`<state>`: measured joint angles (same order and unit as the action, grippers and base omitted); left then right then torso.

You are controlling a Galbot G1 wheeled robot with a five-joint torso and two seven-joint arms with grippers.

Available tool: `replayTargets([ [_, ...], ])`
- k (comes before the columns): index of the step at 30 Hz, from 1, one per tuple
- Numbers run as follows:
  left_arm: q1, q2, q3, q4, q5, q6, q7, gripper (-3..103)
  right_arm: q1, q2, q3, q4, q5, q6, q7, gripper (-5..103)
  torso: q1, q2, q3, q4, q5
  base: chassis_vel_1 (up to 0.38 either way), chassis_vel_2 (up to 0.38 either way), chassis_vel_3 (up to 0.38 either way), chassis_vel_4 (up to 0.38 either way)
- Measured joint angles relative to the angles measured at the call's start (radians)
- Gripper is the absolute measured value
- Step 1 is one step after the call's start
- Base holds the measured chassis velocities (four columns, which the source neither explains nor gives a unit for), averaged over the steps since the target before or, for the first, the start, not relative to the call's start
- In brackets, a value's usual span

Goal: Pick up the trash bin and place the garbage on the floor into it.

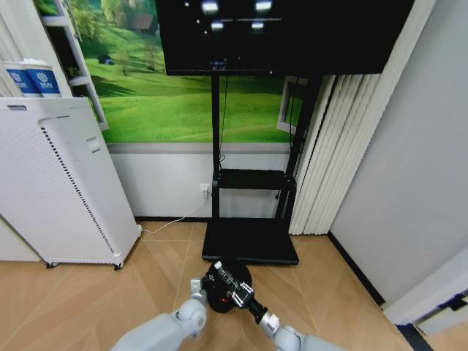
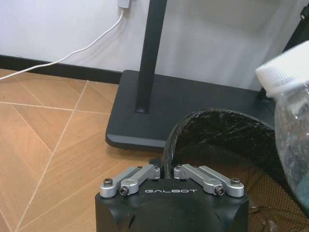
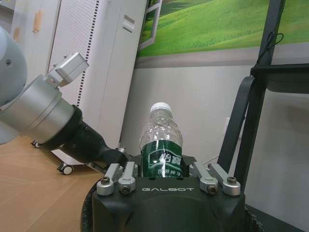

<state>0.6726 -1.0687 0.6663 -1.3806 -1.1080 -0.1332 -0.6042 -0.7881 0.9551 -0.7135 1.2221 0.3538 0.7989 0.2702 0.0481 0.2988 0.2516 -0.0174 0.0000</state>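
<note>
One black trash bin (image 1: 225, 284) is standing on the floor (image 1: 88, 300). One clear bottle (image 3: 161, 142) with a green label is showing. Two claws are showing: the left claw (image 2: 167, 164) and the right claw (image 3: 161, 162). One white cabinet (image 1: 58, 183) is standing nearby.

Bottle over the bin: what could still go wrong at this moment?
The right end effector holds the clear bottle tilted above the trash bin. Released off-centre, it might strike the rim and roll across the floor. The left end effector grips only the bin's thin rim, so a drop could tilt the bin or loosen that hold.
</note>
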Motion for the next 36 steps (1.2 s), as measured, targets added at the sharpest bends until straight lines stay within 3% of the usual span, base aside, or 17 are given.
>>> replayTargets([
  [4,-0.001,-0.011,0.012,0.007,0.001,0.000,-0.003,7,-0.010,-0.010,0.015,0.003,-0.004,0.000,0.000,54,0.000,0.000,0.000,0.0001,-0.0001,0.000,0.000,0.000,0.000],
  [5,-0.001,-0.016,0.015,0.010,0.002,0.000,-0.006,7,-0.017,-0.012,0.022,0.005,-0.005,0.000,0.000,65,0.000,0.000,0.000,0.0000,0.0000,0.000,0.000,0.000,0.000],
  [7,-0.002,-0.019,0.017,0.012,0.004,0.000,-0.008,7,-0.021,-0.013,0.025,0.005,-0.005,0.000,0.000,65,0.000,0.000,0.000,0.0000,0.0000,0.000,0.000,0.000,0.000],
  [8,-0.003,-0.023,0.019,0.015,0.005,0.000,-0.009,7,-0.029,-0.014,0.034,0.005,-0.010,0.000,0.000,76,0.000,0.000,0.000,0.0001,-0.0001,0.000,0.000,0.000,0.000],
  [10,-0.004,-0.024,0.019,0.016,0.005,-0.001,-0.010,7,-0.035,-0.014,0.039,0.007,-0.012,0.000,0.002,76,0.000,0.000,0.000,0.0000,0.0000,0.000,0.000,0.000,0.000],
  [11,-0.004,-0.023,0.018,0.017,0.008,-0.002,-0.011,7,-0.044,-0.016,0.054,0.014,-0.012,0.000,0.008,87,0.000,0.000,0.000,-0.0001,0.0001,0.000,0.000,0.000,0.000],
  [13,-0.003,-0.019,0.016,0.012,0.008,-0.001,-0.014,7,-0.050,-0.018,0.071,0.018,-0.009,0.000,0.011,92,0.000,0.000,0.000,0.0000,-0.0001,0.000,0.000,0.000,0.000],
  [15,0.009,0.006,-0.014,-0.021,0.011,-0.002,-0.017,7,-0.078,-0.030,0.160,0.002,0.020,0.000,0.007,99,0.000,0.000,0.000,0.0004,0.0003,0.000,0.000,0.000,0.000],
  [20,0.028,0.058,-0.063,-0.070,0.026,-0.006,-0.019,7,-0.123,-0.049,0.286,-0.061,0.045,-0.001,-0.013,100,0.000,0.000,0.000,-0.0001,-0.0001,0.000,0.000,0.000,0.000],
  [26,0.109,0.146,-0.162,-0.142,0.052,-0.005,-0.017,7,-0.178,-0.050,0.460,-0.149,-0.036,-0.001,-0.022,100,0.000,0.000,0.000,0.0002,0.0000,0.000,0.000,0.000,0.000],
  [29,0.151,0.193,-0.199,-0.170,0.063,-0.005,-0.012,7,-0.193,-0.051,0.513,-0.172,-0.071,0.000,-0.024,100,0.000,0.000,0.000,0.0004,-0.0001,0.000,0.000,0.000,0.000],
  [36,0.206,0.258,-0.255,-0.209,0.068,-0.005,0.000,7,-0.218,-0.073,0.557,-0.183,-0.040,0.001,-0.060,100,0.000,0.000,0.000,0.0002,-0.0002,0.000,0.000,0.000,0.000],
])
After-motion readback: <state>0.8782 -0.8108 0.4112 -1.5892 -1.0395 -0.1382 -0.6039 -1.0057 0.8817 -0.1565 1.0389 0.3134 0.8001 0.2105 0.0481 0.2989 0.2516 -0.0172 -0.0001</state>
